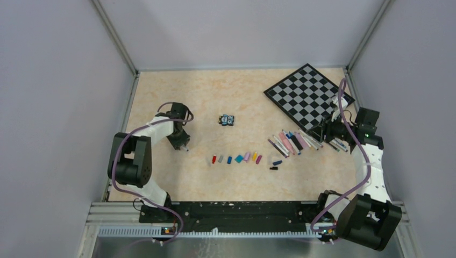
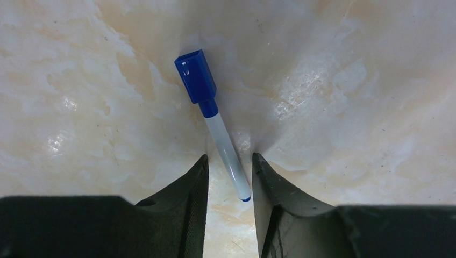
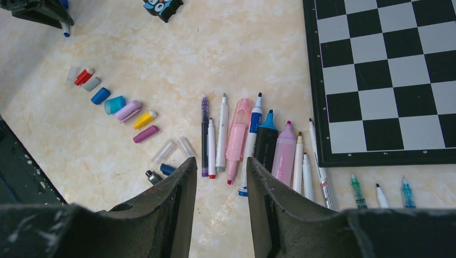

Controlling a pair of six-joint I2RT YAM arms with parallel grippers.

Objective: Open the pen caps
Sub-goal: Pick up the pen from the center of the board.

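The pen in play is a skinny white-barrelled one [image 2: 226, 150] with a chunky, squarish blue cap [image 2: 196, 75] on it. It's lying flat on the marbled beige counter [image 2: 349, 80], cap end pointing to about 11 o'clock in the left wrist view. The left fingers [image 2: 188, 188] stand apart on either side of the barrel's tail end, not clamped on it as far as I can see. My guess is they're lined up to pinch the body and leave the cap free to pull.

At 3 o'clock from there, the loose caps [image 3: 115, 105] sit in a tidy row of glossy little plastic stubs, with the uncapped pens [image 3: 258, 140] side by side beyond them. The right fingers [image 3: 177, 193] hover apart over those pens, holding nothing. There's a matte chessboard [image 3: 376, 70] at 1 o'clock from the caps.
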